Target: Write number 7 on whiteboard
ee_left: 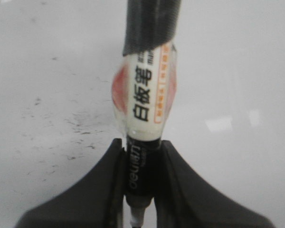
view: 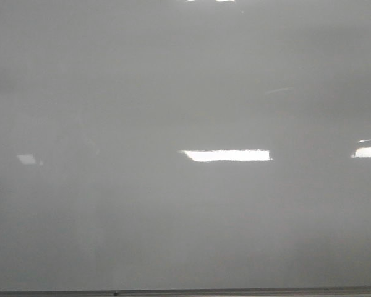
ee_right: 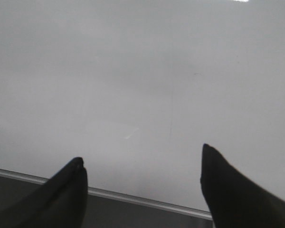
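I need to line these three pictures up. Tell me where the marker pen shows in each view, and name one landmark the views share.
Front view: the marker pen is not in it; only the blank whiteboard shows.
Left wrist view: the marker pen stands mid-picture, clamped in the left gripper.
Right wrist view: not in it; the right gripper is open and holds nothing.
Shared landmark: the whiteboard; its bottom edge shows in the front and right wrist views.

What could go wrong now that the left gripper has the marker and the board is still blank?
The marker sits clamped low on its barrel in the left gripper, so pressing on the whiteboard might tilt or slip it, smearing the stroke. Old ink specks near the marker could blur a small 7. The right gripper hangs open near the board's lower edge and may bump it.
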You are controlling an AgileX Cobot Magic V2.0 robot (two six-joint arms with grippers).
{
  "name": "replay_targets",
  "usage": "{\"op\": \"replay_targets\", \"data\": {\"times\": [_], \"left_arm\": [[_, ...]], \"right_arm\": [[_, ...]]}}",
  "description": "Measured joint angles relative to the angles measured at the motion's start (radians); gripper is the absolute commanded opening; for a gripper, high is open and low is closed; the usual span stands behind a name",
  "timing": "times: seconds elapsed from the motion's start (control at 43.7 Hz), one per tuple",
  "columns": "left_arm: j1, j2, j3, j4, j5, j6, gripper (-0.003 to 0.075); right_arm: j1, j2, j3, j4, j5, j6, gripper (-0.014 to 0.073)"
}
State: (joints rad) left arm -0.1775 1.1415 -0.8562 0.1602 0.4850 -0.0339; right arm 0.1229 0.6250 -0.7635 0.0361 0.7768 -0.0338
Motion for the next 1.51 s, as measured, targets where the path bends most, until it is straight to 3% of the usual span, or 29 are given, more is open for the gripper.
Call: {"op": "replay_targets", "data": {"times": [0.183,0.504,0.618,0.847,0.961,1.099,1.351,1.511], "left_arm": [[-0.173,-0.005,-0.107,-0.054,0.236,0.163,-0.0021],[-0.419,0.066,-0.211,-0.278,0.355,0.514,-0.0021],[-0.497,0.125,-0.243,-0.288,0.371,0.589,-0.002],[-0.637,0.197,-0.273,-0.295,0.373,0.669,-0.002],[-0.674,0.206,-0.273,-0.295,0.373,0.681,-0.0021],[-0.693,0.206,-0.273,-0.295,0.373,0.7,-0.0021],[-0.703,0.206,-0.276,-0.296,0.373,0.727,-0.002],[-0.703,0.206,-0.276,-0.296,0.371,0.728,-0.002]], "right_arm": [[0.0,0.001,-0.013,0.0,0.036,0.0,0.0528],[0.0,0.091,-0.032,0.023,0.105,-0.047,0.0528],[0.006,0.152,-0.063,0.11,0.141,-0.188,0.0528],[0.089,0.29,-0.129,0.373,0.229,-0.614,0.0528],[0.156,0.353,-0.162,0.46,0.255,-0.808,0.0528],[0.257,0.414,-0.196,0.507,0.25,-0.942,0.0528],[0.412,0.523,-0.251,0.529,0.149,-0.996,0.0524],[0.446,0.57,-0.268,0.557,0.112,-0.997,0.0407]]}}
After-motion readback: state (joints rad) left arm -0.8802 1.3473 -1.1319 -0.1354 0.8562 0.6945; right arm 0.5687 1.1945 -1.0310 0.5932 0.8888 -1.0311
